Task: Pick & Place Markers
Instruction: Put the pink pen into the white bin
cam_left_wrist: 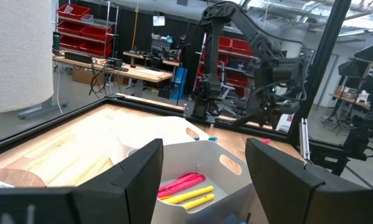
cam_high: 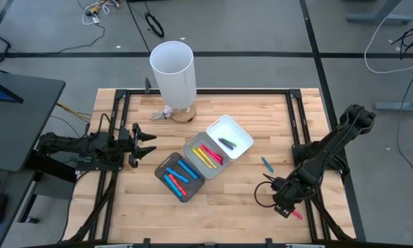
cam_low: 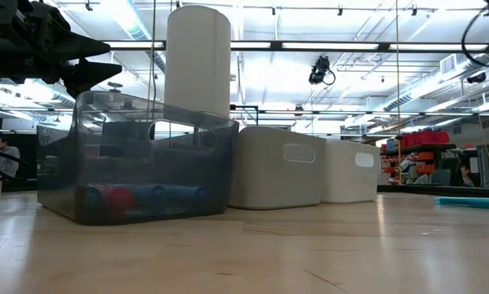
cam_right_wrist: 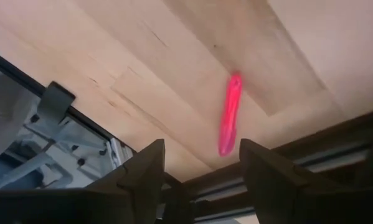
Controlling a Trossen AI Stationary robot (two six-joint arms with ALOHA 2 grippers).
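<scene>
Right gripper (cam_high: 286, 207), two dark fingers spread apart and holding nothing, hangs low over the near right part of the pale wooden slatted table (cam_high: 247, 186), close to the black frame rail. In the right wrist view its fingers (cam_right_wrist: 142, 171) straddle open space; a pink-red capped marker (cam_right_wrist: 230, 115) lies on the wood just ahead of them, near the rail, not touched. From above, the tip of that same marker shows just beyond the gripper, toward the table's edge.

A loose teal-blue marker (cam_high: 266, 163) lies on the wood farther from this gripper, toward the trays; it shows also in the low view as a thin teal bar at the far right.

Left gripper (cam_high: 146, 142), fingers likewise spread and empty, waits over the table's left side, pointing at the trays. Directly ahead of its fingers (cam_left_wrist: 133, 171) sits the grey plastic tray (cam_high: 192, 153) with yellow and pink-red markers (cam_left_wrist: 186, 190) lying in it.

Three trays stand in a diagonal row, touching. The dark translucent tray (cam_high: 166, 180), nearest the left gripper, holds blue and red markers (cam_high: 177, 178). Grey tray in the middle. The white plastic tray (cam_high: 239, 134), farthest from it, holds dark green markers (cam_high: 227, 143).

A tall white cylinder (cam_high: 173, 70) stands upright on a round wooden base, beyond the trays.
</scene>
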